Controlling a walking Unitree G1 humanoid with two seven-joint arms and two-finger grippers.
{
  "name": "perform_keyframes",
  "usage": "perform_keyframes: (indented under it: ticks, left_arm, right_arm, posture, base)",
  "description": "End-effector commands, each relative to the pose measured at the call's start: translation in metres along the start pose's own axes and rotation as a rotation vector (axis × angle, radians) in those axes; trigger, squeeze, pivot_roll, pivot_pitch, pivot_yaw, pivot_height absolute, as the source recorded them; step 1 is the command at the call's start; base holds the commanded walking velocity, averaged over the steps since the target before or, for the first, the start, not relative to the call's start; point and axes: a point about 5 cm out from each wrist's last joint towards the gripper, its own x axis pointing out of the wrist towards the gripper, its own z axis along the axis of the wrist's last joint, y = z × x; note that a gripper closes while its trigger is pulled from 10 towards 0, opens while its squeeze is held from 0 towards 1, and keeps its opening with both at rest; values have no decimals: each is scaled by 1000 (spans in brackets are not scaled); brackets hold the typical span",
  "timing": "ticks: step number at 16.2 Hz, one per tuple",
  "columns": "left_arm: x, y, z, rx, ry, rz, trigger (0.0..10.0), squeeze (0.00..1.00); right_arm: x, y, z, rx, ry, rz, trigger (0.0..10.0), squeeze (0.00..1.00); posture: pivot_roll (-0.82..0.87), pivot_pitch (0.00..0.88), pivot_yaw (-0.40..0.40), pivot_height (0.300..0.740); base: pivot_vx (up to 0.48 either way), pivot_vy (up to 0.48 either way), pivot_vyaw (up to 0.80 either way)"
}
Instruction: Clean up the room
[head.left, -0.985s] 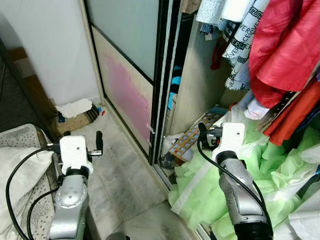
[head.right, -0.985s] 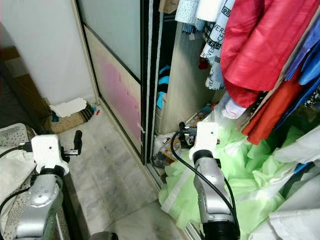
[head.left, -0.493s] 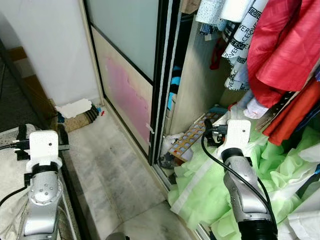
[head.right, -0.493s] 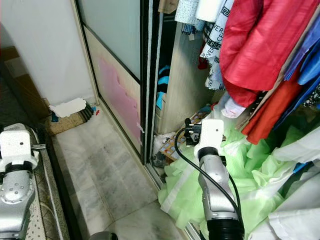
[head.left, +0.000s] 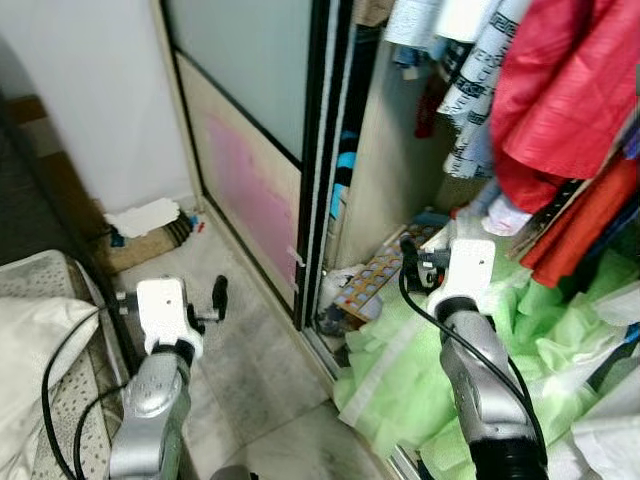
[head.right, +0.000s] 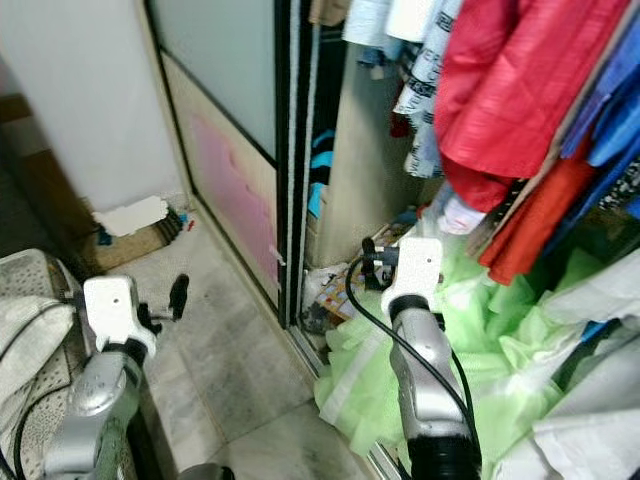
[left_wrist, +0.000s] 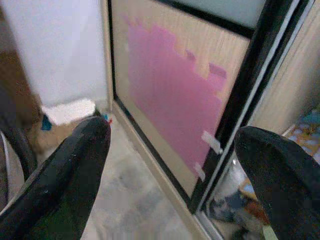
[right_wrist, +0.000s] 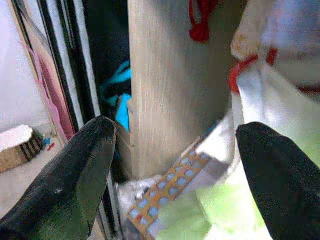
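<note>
Left claw has swung back in toward the wardrobe door since half a second ago, when it sat out over the bed edge; it is now above the pale floor short of the door. Right claw has barely shifted, held just past the door's dark frame at the mouth of the open wardrobe.

Left claw: two black fingers spread wide, nothing between them, the pink patch of the door seen through the gap. Right claw: fingers equally wide apart, holding nothing, aimed at the wooden inner partition.

Counts:
- one heap of light green cloth, spilling from the wardrobe bottom out over the door track onto the floor
- one patterned orange tray with blue dots, lying tilted just inside the door frame, beside the green cloth
- one crumpled white bag against the door's foot
- one white scrap on a low brown box by the wall, beside the far end of the door
- red clothes and black-and-white printed clothes hanging above the heap; number unclear

Room: a strip of bare floor runs along the door, between it and the bed corner. The green heap covers the track edge.
</note>
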Motion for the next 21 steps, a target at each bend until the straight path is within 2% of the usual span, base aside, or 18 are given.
perform_keyframes:
  ticks: [1,2,3,6,8,10,12,16,18,20,21]
  left_arm:
    - [0,3,-2,-28,15,-1,10000,0]
    - [-1,7,-2,-67,24,17,10000,0]
    - [-1,7,-2,-70,26,20,10000,0]
    - [-1,-4,1,26,17,-98,10000,0]
    - [-7,3,2,80,24,-102,10000,0]
    - [-13,6,3,84,31,-92,10000,0]
    - [-23,-1,15,129,-59,-108,10000,0]
    - [-29,2,17,146,-101,-35,10000,0]
    - [-32,12,12,146,-80,17,10000,0]
    - [-30,13,11,158,-80,19,10000,0]
    - [-21,11,16,168,-120,10,10000,0]
  right_arm:
    - [0,-1,-2,23,18,2,10000,0]
    - [3,-1,-2,27,16,10,10000,0]
    - [3,0,-2,26,16,13,10000,0]
    - [5,4,-1,19,16,41,10000,0]
    - [5,3,0,21,14,33,10000,0]
    - [4,0,0,21,12,17,10000,0]
    - [4,-3,2,21,8,8,10000,0]
    - [1,-7,5,18,-7,-2,10000,0]
    - [-6,-12,3,11,2,-3,10000,0]
    - [-4,-10,3,5,-2,10,10000,0]
    - [-1,-5,5,-16,-10,26,10000,0]
  posture:
    - [31,0,-33,740]
    - [39,0,-44,740]
    - [39,0,-44,740]
    - [59,0,-51,740]
    - [59,0,-51,740]
    - [59,0,-42,740]
    - [59,0,-44,740]
    - [59,0,-48,740]
    - [58,0,-46,740]
    - [53,0,-44,740]
    - [52,0,-40,740]
  base:
    - [0,0,0]
    - [0,0,0]
    - [0,0,0]
    - [0,0,0]
    - [0,0,0]
    - [0,0,0]
    - [0,0,0]
    - [0,0,0]
    - [0,0,0]
    - [0,0,225]
    - [0,0,800]
